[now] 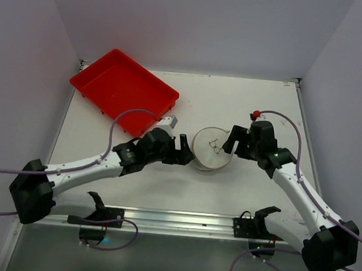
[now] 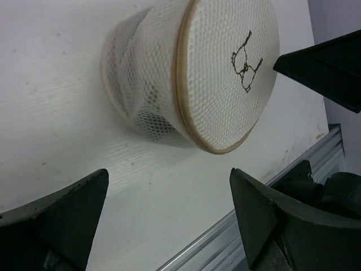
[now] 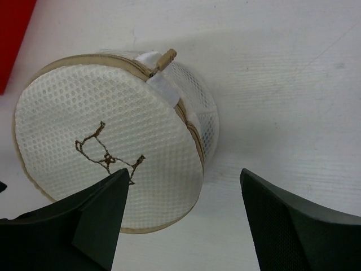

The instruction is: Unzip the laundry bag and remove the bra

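The laundry bag [image 1: 212, 148] sits in the middle of the counter [image 1: 164, 191], between the 2 tools and touching neither. The left tool [image 1: 188, 150] stands open just left of it, and the right tool [image 1: 232, 141] stands open just right. The zip looks fully closed, its pull [image 3: 166, 56] lying against the rim seam. By that, nothing is done yet: both unzipping and lifting out the bra remain.
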